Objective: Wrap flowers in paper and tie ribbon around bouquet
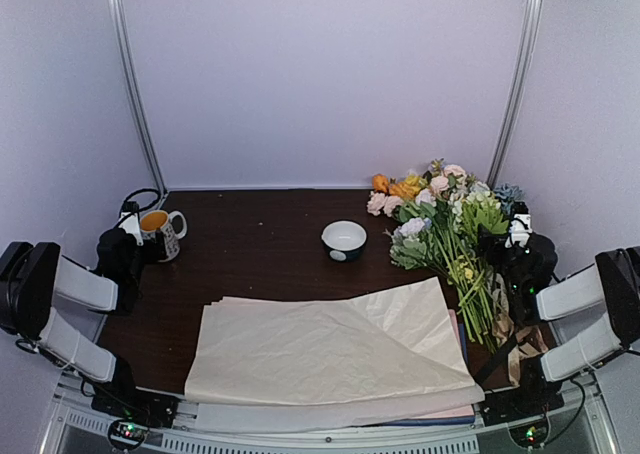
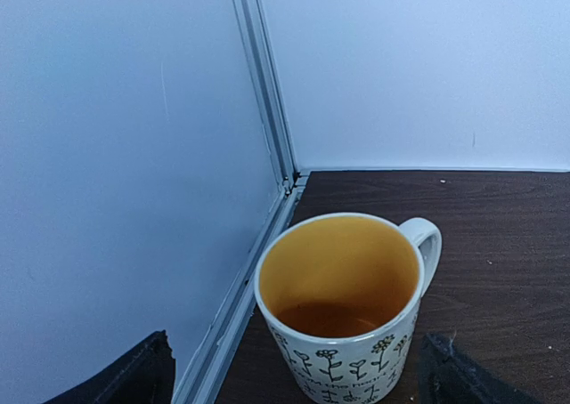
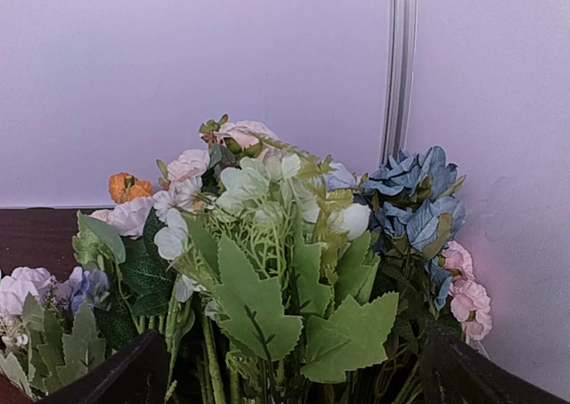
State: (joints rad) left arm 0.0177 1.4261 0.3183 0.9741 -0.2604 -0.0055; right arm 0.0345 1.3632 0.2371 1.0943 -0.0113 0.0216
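Note:
The paper (image 1: 330, 349), a large cream sheet with soft creases, lies on top of a stack at the table's front centre. The flowers (image 1: 445, 224) lie in a loose heap at the right, heads toward the back wall and stems toward the front. My right gripper (image 1: 512, 254) stands open beside the stems. In the right wrist view it (image 3: 289, 373) faces white, pink and blue heads and green leaves (image 3: 267, 306) and holds nothing. A tan ribbon (image 1: 527, 342) seems bunched near the right arm's base. My left gripper (image 1: 128, 246) is open at the far left, empty.
A flower-printed mug (image 2: 343, 297) with an orange inside stands just ahead of the left gripper (image 2: 294, 373), near the wall corner. A small white bowl (image 1: 343, 240) sits mid-table. Pale pink sheets (image 1: 462, 336) show under the paper. A dark strap (image 1: 495, 359) lies by the ribbon.

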